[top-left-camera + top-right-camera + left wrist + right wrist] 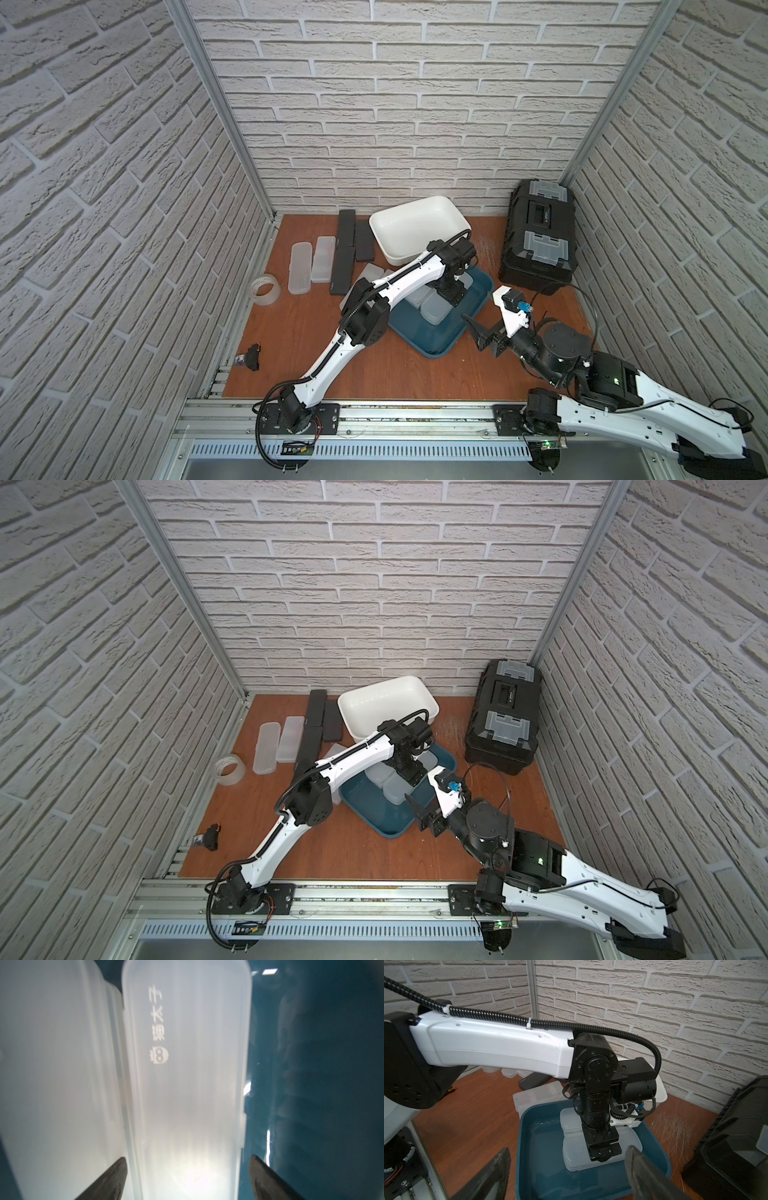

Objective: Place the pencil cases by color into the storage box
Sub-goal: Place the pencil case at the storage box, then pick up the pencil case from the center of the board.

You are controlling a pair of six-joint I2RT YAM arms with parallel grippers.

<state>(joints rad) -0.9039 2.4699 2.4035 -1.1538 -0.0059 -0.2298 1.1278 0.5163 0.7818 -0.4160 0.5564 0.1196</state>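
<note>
The blue storage box (432,353) holds several frosted white pencil cases (434,311). My left gripper (453,297) points down inside it, open. Its fingers (116,1178) stand on either side of one frosted case (187,1064), a thin gap showing at one edge. A second frosted case (52,1064) lies right beside it. My right gripper (478,332) hovers open and empty by the box's front right rim (525,1147). On the table to the left lie two frosted cases (300,268) and three black cases (346,228). More frosted ones (368,274) are partly hidden under the left arm.
An empty white tub (415,228) stands behind the blue box. A black toolbox (538,237) fills the back right corner. A clear tape roll (265,291) and a small black part (253,357) lie near the table's left edge.
</note>
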